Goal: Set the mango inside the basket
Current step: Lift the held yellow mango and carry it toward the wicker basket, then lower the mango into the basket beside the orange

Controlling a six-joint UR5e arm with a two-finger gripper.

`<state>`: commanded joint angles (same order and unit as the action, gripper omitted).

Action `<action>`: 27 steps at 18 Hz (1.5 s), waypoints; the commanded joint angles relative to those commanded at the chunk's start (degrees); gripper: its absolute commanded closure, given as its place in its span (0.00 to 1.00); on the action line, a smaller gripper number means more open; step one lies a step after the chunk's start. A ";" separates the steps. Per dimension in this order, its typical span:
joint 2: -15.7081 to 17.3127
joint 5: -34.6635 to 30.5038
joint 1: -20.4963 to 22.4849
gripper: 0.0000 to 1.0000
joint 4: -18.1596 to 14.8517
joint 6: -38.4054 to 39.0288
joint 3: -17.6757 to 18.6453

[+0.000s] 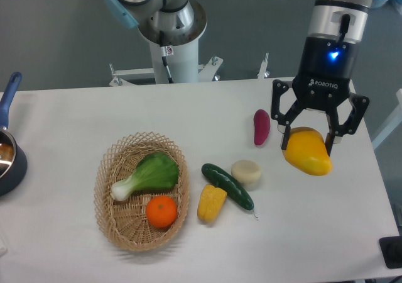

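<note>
The mango (307,153) is a glossy yellow oval with an orange blush, at the right side of the table. My gripper (308,143) is shut on the mango, one finger on each side of its upper part, and seems to hold it well above the table. The wicker basket (108,177) sits at the front left, well to the left of the gripper. It holds a green leafy vegetable (148,174) and a small orange (162,211).
Between basket and gripper lie a yellow corn cob (211,202), a dark green cucumber (227,186), a pale round piece (246,172) and a purple sweet potato (261,126). A dark pot with a blue handle (9,146) stands at the left edge.
</note>
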<state>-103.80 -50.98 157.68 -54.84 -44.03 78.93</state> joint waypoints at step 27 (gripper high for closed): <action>4.49 -13.88 -21.09 0.67 -0.70 12.73 18.63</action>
<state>-99.31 -64.86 136.59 -55.55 -31.31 97.56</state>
